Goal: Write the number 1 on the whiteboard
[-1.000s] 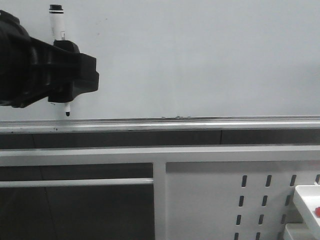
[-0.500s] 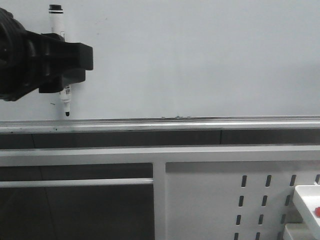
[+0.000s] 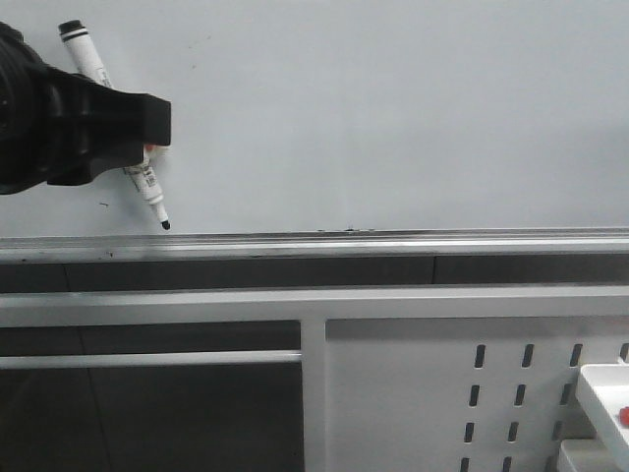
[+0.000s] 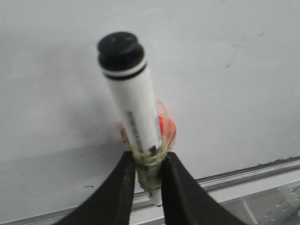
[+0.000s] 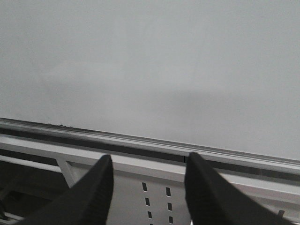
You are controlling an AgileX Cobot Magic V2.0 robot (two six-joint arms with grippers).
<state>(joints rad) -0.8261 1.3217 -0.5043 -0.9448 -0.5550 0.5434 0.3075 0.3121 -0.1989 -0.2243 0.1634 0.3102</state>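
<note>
Your left gripper (image 3: 133, 133) holds the marker (image 3: 147, 184), and its tip slants toward five o'clock, low on the whiteboard (image 3: 393, 108) near the rail (image 3: 393, 241). No number 1 shows yet. Only the right wrist view shows your right gripper (image 5: 147, 187), wide open, holding nothing.

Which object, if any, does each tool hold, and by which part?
The left tool grips a marker around the middle of its barrel. The right tool is open, holding nothing.
</note>
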